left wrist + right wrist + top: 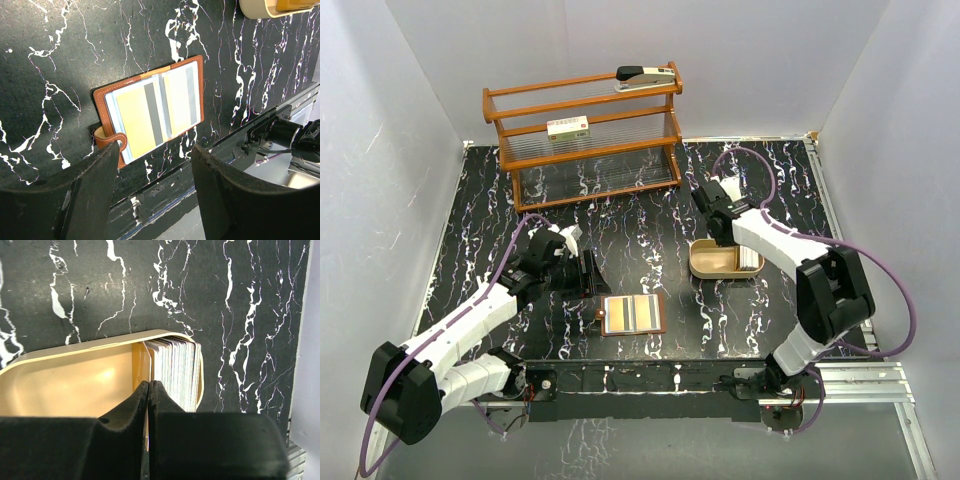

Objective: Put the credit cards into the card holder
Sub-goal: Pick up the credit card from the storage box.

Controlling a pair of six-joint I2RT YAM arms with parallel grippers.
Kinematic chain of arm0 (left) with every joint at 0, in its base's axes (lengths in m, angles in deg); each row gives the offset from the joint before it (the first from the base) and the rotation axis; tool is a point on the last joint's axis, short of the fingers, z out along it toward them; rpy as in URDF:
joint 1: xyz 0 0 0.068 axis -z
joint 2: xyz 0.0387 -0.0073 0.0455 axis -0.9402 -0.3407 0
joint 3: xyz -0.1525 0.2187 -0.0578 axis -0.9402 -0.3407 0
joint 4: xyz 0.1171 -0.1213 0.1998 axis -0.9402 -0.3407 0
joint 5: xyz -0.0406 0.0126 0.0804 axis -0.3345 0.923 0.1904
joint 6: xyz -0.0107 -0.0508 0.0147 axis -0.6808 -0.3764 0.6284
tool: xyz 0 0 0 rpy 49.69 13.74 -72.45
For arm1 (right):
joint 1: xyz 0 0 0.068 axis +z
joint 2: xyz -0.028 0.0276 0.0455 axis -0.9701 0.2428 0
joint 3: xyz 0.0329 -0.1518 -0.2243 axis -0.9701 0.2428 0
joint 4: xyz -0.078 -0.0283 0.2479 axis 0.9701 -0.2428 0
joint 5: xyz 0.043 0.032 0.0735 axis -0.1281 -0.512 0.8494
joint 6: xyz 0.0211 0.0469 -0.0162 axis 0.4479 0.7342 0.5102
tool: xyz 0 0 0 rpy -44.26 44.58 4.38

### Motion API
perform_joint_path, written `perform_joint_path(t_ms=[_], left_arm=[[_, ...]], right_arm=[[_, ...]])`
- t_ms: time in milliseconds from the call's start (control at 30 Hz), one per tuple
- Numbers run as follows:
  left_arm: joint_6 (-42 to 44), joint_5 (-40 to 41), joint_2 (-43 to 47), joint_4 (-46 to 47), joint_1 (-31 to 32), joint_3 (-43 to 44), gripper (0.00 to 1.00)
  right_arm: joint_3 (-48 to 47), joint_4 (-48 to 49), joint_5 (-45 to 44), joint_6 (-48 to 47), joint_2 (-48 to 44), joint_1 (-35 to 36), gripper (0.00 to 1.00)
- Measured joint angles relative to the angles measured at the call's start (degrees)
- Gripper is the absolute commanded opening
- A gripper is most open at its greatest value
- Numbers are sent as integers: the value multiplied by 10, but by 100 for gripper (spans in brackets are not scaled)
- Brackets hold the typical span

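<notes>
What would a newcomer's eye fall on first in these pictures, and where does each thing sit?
First, the open brown leather bifold wallet, flat near the front middle of the black white-veined marble table, two grey-striped cards inside. To its right a shallow tan rounded tray holds a stack of pale cards on edge, the right gripper shut over it. An orange-brown wooden rack stands at the back.

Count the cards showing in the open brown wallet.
2. In the left wrist view, one yellow grey-striped card sits in the open brown leather wallet's left half, the other in its right half. More may be hidden beneath.
</notes>
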Motion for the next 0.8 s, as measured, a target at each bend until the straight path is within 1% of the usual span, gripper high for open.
perform_joint_path(t_ms=[200, 367, 600, 800], left_arm=[[-1, -3, 0, 0, 0, 0, 58], [-9, -21, 0, 0, 0, 2, 59], [-50, -69, 12, 28, 0, 3, 60], [-111, -119, 16, 95, 0, 3, 62]], right_arm=[[-7, -10, 37, 2, -40, 0, 0], [-7, -27, 87, 10, -83, 0, 0], [-5, -24, 226, 32, -194, 0, 0], [44, 38, 369, 93, -299, 7, 0]])
